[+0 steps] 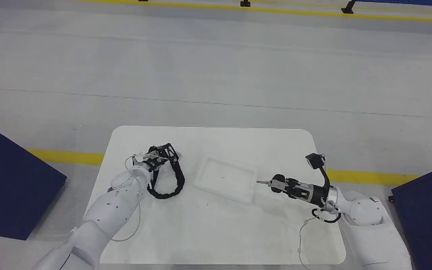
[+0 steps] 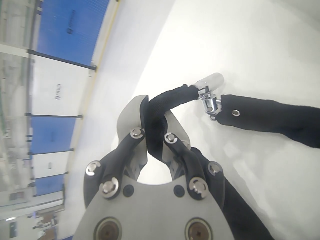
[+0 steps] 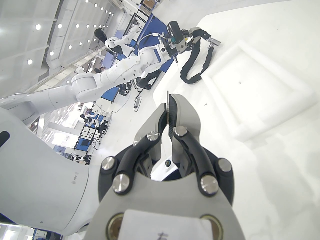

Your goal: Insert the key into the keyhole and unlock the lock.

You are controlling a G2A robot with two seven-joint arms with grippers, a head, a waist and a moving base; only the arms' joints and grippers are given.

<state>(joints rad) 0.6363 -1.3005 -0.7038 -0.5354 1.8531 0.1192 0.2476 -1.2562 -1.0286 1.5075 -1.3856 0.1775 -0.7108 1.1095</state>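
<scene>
Right jaws pinching key (image 1: 262, 181), tip toward lock (image 2: 211, 93), left jaws clamping its chain (image 2: 172, 99).

We see a white table (image 1: 135, 145) with rounded corners standing on a pale grey floor (image 1: 216, 61). Near the table's middle lies a shallow white tray (image 1: 223, 179), rectangular with a raised rim, set at a slant to the table's edges. A yellow line (image 1: 67, 157) runs across the floor behind the table, and a second yellow line (image 1: 283, 9) crosses far beyond it. Dark blue panels (image 1: 23, 185) stand on the floor at either side of the table. From the left wrist we see blue and white partitions (image 2: 72, 23) on black posts, and from the right wrist, rows of round ceiling lights (image 3: 37, 26).
</scene>
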